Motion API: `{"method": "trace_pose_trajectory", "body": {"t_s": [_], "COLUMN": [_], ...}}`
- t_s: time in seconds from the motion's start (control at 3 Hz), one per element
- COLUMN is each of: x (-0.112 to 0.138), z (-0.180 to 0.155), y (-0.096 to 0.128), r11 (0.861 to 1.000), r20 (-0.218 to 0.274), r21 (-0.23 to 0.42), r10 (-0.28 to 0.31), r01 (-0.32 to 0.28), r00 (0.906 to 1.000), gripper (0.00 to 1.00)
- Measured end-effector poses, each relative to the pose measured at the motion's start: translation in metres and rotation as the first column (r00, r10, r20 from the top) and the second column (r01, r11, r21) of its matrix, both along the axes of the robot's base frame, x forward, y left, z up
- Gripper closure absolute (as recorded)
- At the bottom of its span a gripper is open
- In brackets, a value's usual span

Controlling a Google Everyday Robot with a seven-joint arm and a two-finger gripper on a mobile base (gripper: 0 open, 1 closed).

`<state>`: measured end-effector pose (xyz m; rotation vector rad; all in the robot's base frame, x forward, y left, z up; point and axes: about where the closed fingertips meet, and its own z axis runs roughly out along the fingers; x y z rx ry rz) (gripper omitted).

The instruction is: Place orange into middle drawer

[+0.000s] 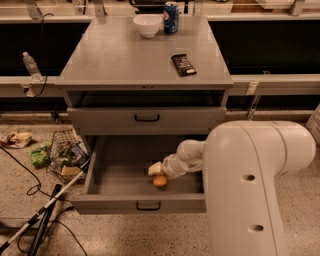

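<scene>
Only the one camera view here, so: the middle drawer (107, 167), a wide, shallow grey metal tray with a small black handle on its front panel, is pulled right out in the lower centre of the frame. The orange (160, 180) is a small, smooth round fruit sitting low inside the drawer, towards the front and a bit right of centre. The gripper (155, 169) is just above and left of it, pale and blocky at the tip, either touching the orange or a hair off it. We honestly can't tell how far open it is or whether it has hold of the fruit. The arm (250, 185) behind it is a fat, glossy white cylinder filling the lower right. Above, the top drawer (147, 119) looks nearly closed. On the flat grey cabinet top (125, 55) sit a white bowl (148, 25), a blue can (171, 10) and a dark rectangular snack packet (183, 64). At left there's a wire basket (62, 155) on the speckled floor.
</scene>
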<state>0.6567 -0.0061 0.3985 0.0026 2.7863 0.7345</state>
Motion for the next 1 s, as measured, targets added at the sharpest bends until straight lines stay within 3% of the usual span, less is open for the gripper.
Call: {"method": "trace_pose_trajectory", "body": {"t_s": [0.33, 0.67, 1.0], "x": [0.000, -0.003, -0.013], "z": [-0.006, 0.034, 0.099], "y": [-0.001, -0.020, -0.044], "r11": [0.998, 0.995, 0.992], "r20": [0.004, 0.080, 0.168], "r21": [-0.064, -0.092, -0.017], "r10": [0.013, 0.039, 0.124], "r01": [-0.013, -0.032, -0.123], "r00": [0.9999, 0.9960, 0.9780], "gripper": [0.02, 0.23, 0.54]}}
